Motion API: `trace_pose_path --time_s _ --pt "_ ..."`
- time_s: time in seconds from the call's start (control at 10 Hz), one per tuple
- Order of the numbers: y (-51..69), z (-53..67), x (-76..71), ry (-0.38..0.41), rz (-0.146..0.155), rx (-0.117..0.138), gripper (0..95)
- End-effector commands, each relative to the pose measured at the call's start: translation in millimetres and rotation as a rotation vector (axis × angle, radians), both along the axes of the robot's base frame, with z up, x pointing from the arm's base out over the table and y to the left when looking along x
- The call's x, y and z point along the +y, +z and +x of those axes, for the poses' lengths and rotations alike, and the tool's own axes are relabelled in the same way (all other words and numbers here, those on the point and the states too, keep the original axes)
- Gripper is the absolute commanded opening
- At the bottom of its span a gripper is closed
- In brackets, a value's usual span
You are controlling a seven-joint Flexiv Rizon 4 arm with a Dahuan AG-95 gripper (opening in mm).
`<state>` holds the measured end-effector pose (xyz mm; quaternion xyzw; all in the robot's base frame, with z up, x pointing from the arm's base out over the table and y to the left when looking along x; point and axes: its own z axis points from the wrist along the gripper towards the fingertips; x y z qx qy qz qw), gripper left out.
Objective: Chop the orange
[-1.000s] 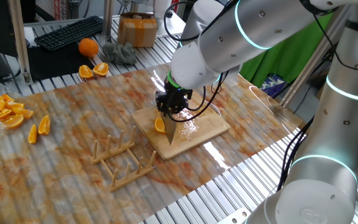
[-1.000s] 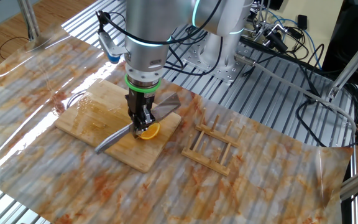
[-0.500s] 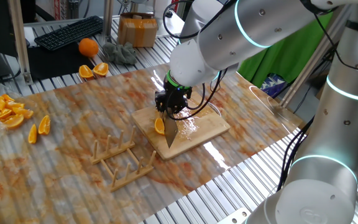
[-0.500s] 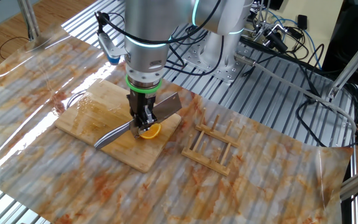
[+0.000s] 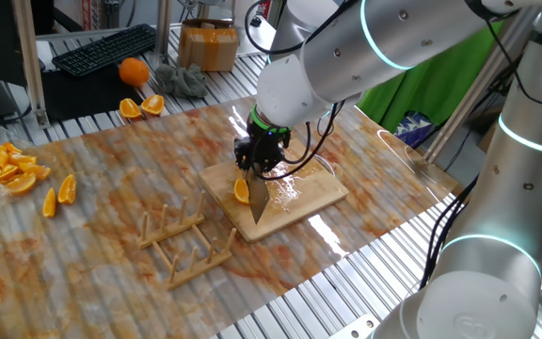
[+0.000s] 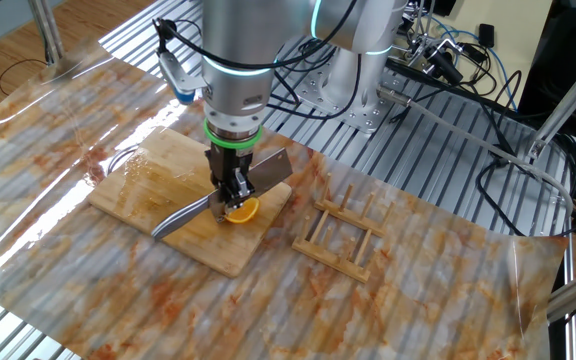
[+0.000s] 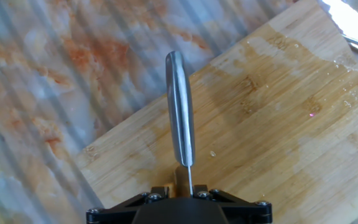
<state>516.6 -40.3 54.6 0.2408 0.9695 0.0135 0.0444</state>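
Note:
A small cut orange piece (image 5: 241,190) lies on the wooden board (image 5: 299,198), also seen in the other fixed view (image 6: 242,212) on the board (image 6: 148,185). My gripper (image 5: 255,169) is shut on a knife (image 5: 257,200) and holds it over the orange piece. In the other fixed view the gripper (image 6: 233,195) stands right above the orange, with the blade (image 6: 270,170) tilted up to the right and the handle (image 6: 178,220) out to the left. In the hand view the knife handle (image 7: 180,118) points away over the board (image 7: 272,124); the orange is hidden there.
A wooden rack (image 5: 191,240) stands left of the board, also seen in the other fixed view (image 6: 346,235). A heap of orange wedges (image 5: 7,169), two loose wedges (image 5: 56,196), two halves (image 5: 141,106) and a whole orange (image 5: 134,71) lie at the far left and back.
The knife is still over the orange piece, its blade tilting up. The orange and board have not moved.

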Motion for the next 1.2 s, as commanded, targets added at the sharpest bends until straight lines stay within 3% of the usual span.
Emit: trace_pose_path --time_s 0.1,0.6,1.2 --pt "-0.9 0.7 -0.1 0.007 -0.004 0.003 0.0" --pt "0.1 0.8 -0.2 0.033 -0.011 0.004 0.0" --pt "12.2 -7.0 8.1 0.0 -0.007 0.003 0.0"
